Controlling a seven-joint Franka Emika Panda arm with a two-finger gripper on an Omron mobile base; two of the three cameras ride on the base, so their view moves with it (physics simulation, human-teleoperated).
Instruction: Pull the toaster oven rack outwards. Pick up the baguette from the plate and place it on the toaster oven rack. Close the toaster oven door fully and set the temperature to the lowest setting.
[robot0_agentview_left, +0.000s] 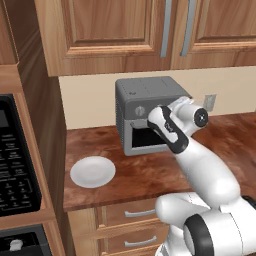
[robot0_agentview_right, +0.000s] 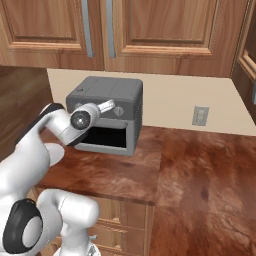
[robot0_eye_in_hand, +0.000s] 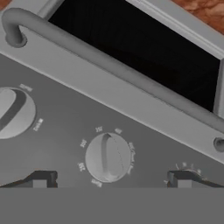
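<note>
Toaster oven (robot0_agentview_left: 150, 107): boxy dark-grey, on the wood counter (robot0_agentview_right: 200, 165) against the back wall.
Door (robot0_eye_in_hand: 131, 83): shut, light-grey frame, dark glass, bar handle (robot0_eye_in_hand: 109, 65).
Knobs: middle knob (robot0_eye_in_hand: 108, 157) round, silvery.
Gripper (robot0_eye_in_hand: 111, 179): fingers spread open either side of middle knob, holding nothing.
Plate (robot0_agentview_left: 93, 171): white, bare, left of oven.

a reddish-brown mottled countertop (robot0_agentview_right: 200, 165) is being shown running along a cream back wall (robot0_agentview_right: 175, 100), with its near edge stepping forward toward the right. wooden upper cabinets (robot0_agentview_right: 125, 30) with raised panels and long grey bar handles (robot0_agentview_right: 86, 27) are being seen hanging above the wall. an outlet plate (robot0_agentview_right: 200, 116) is being carried on the wall to the right. wooden drawers (robot0_agentview_left: 130, 220) with curved grey pulls are being seen below the counter. on the far left, a black microwave with a keypad (robot0_agentview_left: 15, 165) is being framed by a tall wooden unit (robot0_agentview_left: 35, 100). even, soft light is being cast throughout.
</note>
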